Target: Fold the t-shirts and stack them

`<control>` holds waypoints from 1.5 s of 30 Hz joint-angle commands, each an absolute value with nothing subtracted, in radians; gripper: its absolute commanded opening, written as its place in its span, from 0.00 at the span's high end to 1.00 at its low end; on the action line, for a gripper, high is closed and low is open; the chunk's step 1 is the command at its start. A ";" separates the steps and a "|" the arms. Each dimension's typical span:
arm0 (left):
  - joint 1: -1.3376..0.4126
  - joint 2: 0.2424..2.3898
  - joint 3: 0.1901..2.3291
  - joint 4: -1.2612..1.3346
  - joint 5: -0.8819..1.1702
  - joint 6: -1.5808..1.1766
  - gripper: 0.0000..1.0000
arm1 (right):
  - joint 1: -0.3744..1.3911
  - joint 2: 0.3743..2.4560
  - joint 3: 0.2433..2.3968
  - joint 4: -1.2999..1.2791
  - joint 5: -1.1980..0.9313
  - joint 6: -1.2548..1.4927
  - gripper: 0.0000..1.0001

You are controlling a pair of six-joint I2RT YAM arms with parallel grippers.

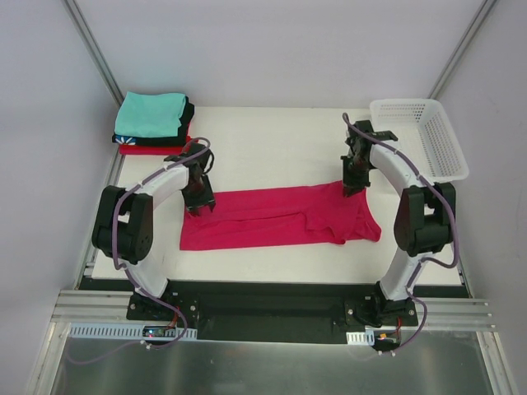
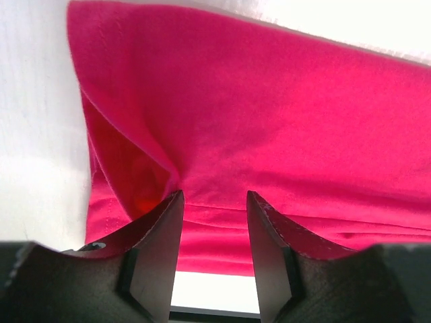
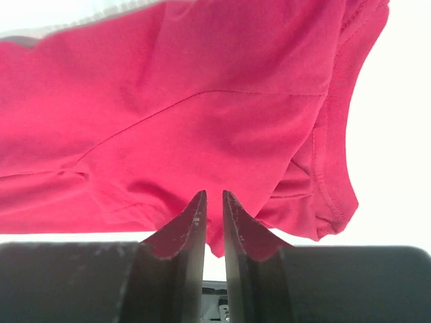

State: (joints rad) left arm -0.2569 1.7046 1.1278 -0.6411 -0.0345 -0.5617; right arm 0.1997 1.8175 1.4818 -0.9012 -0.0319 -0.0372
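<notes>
The crimson-pink t-shirt (image 1: 280, 216) lies folded into a long flat band across the white table, with its collar end at the right. My left gripper (image 1: 200, 202) hovers at the band's far left corner. In the left wrist view it (image 2: 214, 195) is open, its jaws wide apart over the cloth (image 2: 269, 121) with nothing between them. My right gripper (image 1: 352, 188) sits at the band's far right edge. In the right wrist view it (image 3: 214, 194) is open only a narrow slit, and the shirt (image 3: 168, 121) lies on the table below its tips.
A stack of folded t-shirts stands at the back left: teal (image 1: 151, 113) on top, black (image 1: 186, 123) under it and red (image 1: 148, 150) at the bottom. A white mesh basket (image 1: 420, 136) overhangs the table's back right corner.
</notes>
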 commanded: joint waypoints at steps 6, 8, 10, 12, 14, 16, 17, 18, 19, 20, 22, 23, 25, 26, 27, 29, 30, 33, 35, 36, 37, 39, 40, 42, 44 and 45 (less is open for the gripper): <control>-0.319 1.646 1.048 -0.684 -0.091 -0.600 0.58 | 0.189 2.017 1.495 -0.865 -0.043 -0.037 0.75; -0.325 1.623 1.022 -0.684 -0.089 -0.612 0.58 | 0.190 2.048 1.537 -0.877 -0.048 -0.041 0.74; -0.337 1.605 1.000 -0.686 -0.089 -0.617 0.59 | 0.189 2.095 1.568 -0.894 -0.045 -0.046 0.73; -0.351 1.579 0.993 -0.690 -0.091 -0.624 0.58 | 0.186 2.121 1.614 -0.919 -0.040 -0.051 0.72; -0.359 1.559 0.982 -0.699 -0.095 -0.629 0.58 | 0.183 2.146 1.649 -0.931 -0.038 -0.054 0.71; -0.377 1.545 0.966 -0.706 -0.097 -0.635 0.58 | 0.180 2.175 1.680 -0.943 -0.037 -0.054 0.69; -0.385 1.543 0.962 -0.707 -0.098 -0.638 0.59 | 0.179 2.187 1.696 -0.953 -0.035 -0.057 0.68; -0.393 1.537 0.945 -0.710 -0.103 -0.643 0.59 | 0.178 2.201 1.742 -0.959 -0.034 -0.057 0.67; -0.406 1.529 0.934 -0.712 -0.107 -0.650 0.59 | 0.176 2.213 1.767 -0.977 -0.032 -0.058 0.66; -0.411 1.523 0.922 -0.715 -0.110 -0.655 0.59 | 0.178 2.248 1.801 -0.989 -0.032 -0.060 0.66; -0.422 1.510 0.887 -0.713 -0.112 -0.669 0.59 | 0.176 2.282 1.900 -1.043 -0.032 -0.066 0.66; -0.428 1.503 0.876 -0.715 -0.113 -0.672 0.59 | 0.176 2.305 1.925 -1.051 -0.040 -0.067 0.66; -0.436 1.491 0.853 -0.713 -0.118 -0.676 0.60 | 0.176 2.318 1.972 -1.055 -0.069 -0.072 0.66; -0.442 1.485 0.848 -0.715 -0.121 -0.678 0.60 | 0.176 2.324 1.983 -1.055 -0.077 -0.072 0.66; -0.442 1.483 0.845 -0.719 -0.126 -0.680 0.60 | 0.176 2.333 1.999 -1.060 -0.084 -0.072 0.66; -0.442 1.479 0.850 -0.726 -0.133 -0.683 0.60 | 0.176 2.338 2.016 -1.071 -0.097 -0.072 0.66; -0.442 1.479 0.862 -0.732 -0.133 -0.681 0.61 | 0.176 2.335 2.014 -1.069 -0.100 -0.074 0.66; -0.448 1.486 0.893 -0.742 -0.133 -0.678 0.61 | 0.175 2.330 2.003 -1.066 -0.095 -0.080 0.66; -0.453 1.496 0.899 -0.749 -0.130 -0.683 0.62 | 0.176 2.335 2.009 -1.062 -0.092 -0.081 0.65; -0.459 1.499 0.897 -0.749 -0.126 -0.683 0.62 | 0.175 2.338 2.020 -1.062 -0.101 -0.081 0.64; -0.463 1.502 0.896 -0.749 -0.126 -0.690 0.62 | 0.175 2.358 2.028 -1.063 -0.106 -0.080 0.64; -0.485 1.502 0.887 -0.750 -0.129 -0.701 0.62 | 0.176 2.371 2.071 -1.074 -0.109 -0.077 0.63; -0.491 1.502 0.884 -0.750 -0.130 -0.715 0.63 | 0.175 2.378 2.080 -1.078 -0.115 -0.077 0.63; -0.506 1.505 0.881 -0.749 -0.129 -0.726 0.63 | 0.175 2.401 2.124 -1.089 -0.142 -0.074 0.60; -0.531 1.516 0.888 -0.750 -0.129 -0.738 0.63 | 0.173 2.417 2.146 -1.097 -0.176 -0.072 0.59; -0.538 1.520 0.897 -0.750 -0.129 -0.742 0.63 | 0.175 2.421 2.152 -1.097 -0.204 -0.069 0.59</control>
